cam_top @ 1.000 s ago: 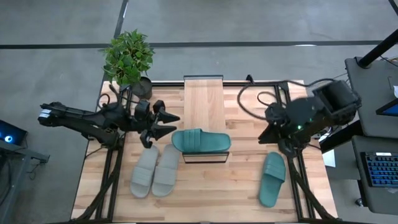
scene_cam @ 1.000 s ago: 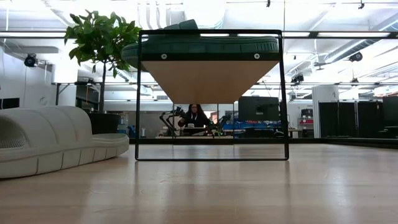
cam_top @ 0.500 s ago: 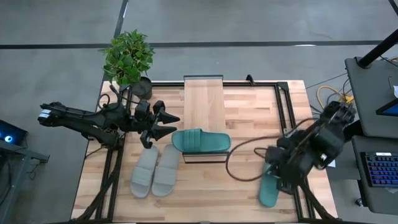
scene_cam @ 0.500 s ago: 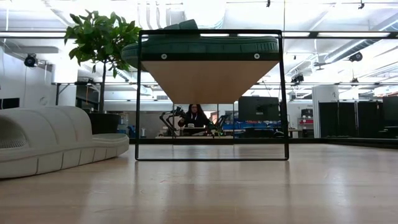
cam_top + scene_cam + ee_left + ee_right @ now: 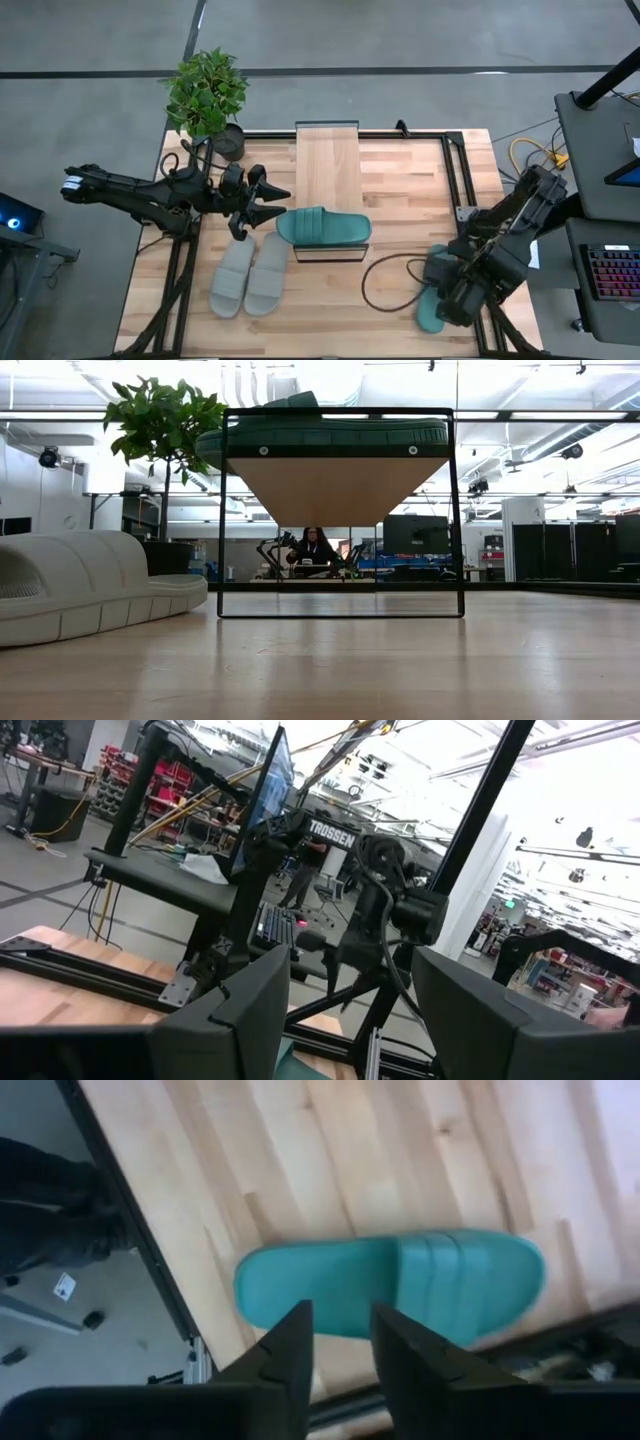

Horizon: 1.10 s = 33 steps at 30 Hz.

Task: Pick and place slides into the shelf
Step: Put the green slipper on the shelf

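The right gripper [image 5: 338, 1342], fingers narrowly apart, hung over a teal slide [image 5: 400, 1285] lying lengthwise along the counter [image 5: 400, 190] edge; the left gripper's [image 5: 262, 200] fingers were half open.

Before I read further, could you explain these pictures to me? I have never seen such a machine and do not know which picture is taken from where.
It is a robot with two dark arms at a wooden table. One camera looks straight down, one sits at table height, and one rides on each wrist.

On the table stands a low shelf with one teal slide on it. Two grey slides lie beside it.

The left gripper hangs open near the shelf, holding nothing. The right gripper, fingers apart, is above the second teal slide on the table, not gripping it. A potted plant stands at the corner.
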Each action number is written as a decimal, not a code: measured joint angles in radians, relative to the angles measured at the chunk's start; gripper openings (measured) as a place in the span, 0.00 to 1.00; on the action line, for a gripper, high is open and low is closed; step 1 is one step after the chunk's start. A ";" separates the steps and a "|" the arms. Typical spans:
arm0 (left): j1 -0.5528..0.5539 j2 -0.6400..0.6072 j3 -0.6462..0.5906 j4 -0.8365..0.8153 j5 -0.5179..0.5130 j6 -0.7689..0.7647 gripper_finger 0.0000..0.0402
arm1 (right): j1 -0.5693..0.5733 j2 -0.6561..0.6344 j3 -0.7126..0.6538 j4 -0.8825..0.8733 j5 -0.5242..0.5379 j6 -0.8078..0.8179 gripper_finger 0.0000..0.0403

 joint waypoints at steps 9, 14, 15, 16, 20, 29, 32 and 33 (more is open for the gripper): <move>0.000 -0.001 -0.011 -0.003 0.000 0.001 0.49 | 0.072 0.002 -0.225 0.149 0.022 0.067 0.45; 0.000 0.000 -0.012 -0.005 0.000 0.004 0.49 | 0.088 0.002 -0.318 0.150 0.013 0.097 0.45; 0.000 0.001 -0.012 -0.005 0.000 0.004 0.49 | 0.088 0.002 -0.336 0.150 0.013 0.098 0.45; 0.000 0.002 -0.012 -0.006 0.000 0.004 0.49 | 0.088 0.001 -0.352 0.156 0.013 0.097 0.44; 0.000 0.002 -0.012 -0.006 0.000 0.002 0.49 | 0.088 0.001 -0.419 0.221 0.010 0.036 0.43; 0.000 0.001 -0.012 -0.029 0.000 -0.001 0.49 | 0.087 0.007 -0.518 0.288 0.009 -0.037 0.42; 0.001 0.001 -0.012 -0.029 0.000 -0.001 0.49 | 0.087 0.022 -0.537 0.293 0.009 -0.038 0.42; 0.001 0.001 -0.012 -0.029 0.000 -0.001 0.49 | 0.087 0.029 -0.543 0.298 0.009 -0.043 0.42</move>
